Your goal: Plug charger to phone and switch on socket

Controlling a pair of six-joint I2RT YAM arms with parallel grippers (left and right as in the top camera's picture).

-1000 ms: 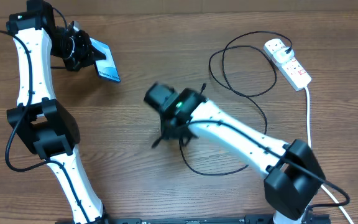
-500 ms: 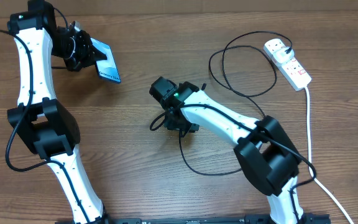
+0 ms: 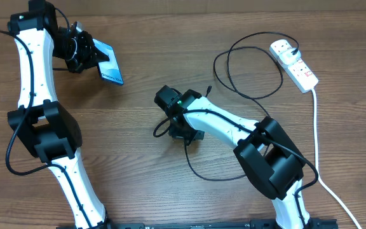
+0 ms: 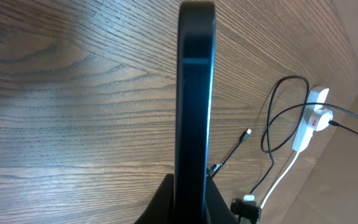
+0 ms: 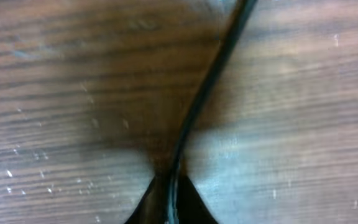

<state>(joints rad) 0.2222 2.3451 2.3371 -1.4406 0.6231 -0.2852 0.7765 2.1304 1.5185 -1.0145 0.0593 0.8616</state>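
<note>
Our right gripper [image 5: 169,188] has just closed on the charger [image 5: 207,87] lying mid-table [image 3: 138,184] (near its connector end, we judge), while our left gripper [image 3: 86,57] clamps the phone [image 3: 111,67] far left, so plugging in can follow.

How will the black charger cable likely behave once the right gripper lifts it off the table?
Probably floppy: the charger lies in loose loops, so it should sag and trail. Likely light, being thin. The short end past the right gripper may droop, making its tip hard to aim.
</note>
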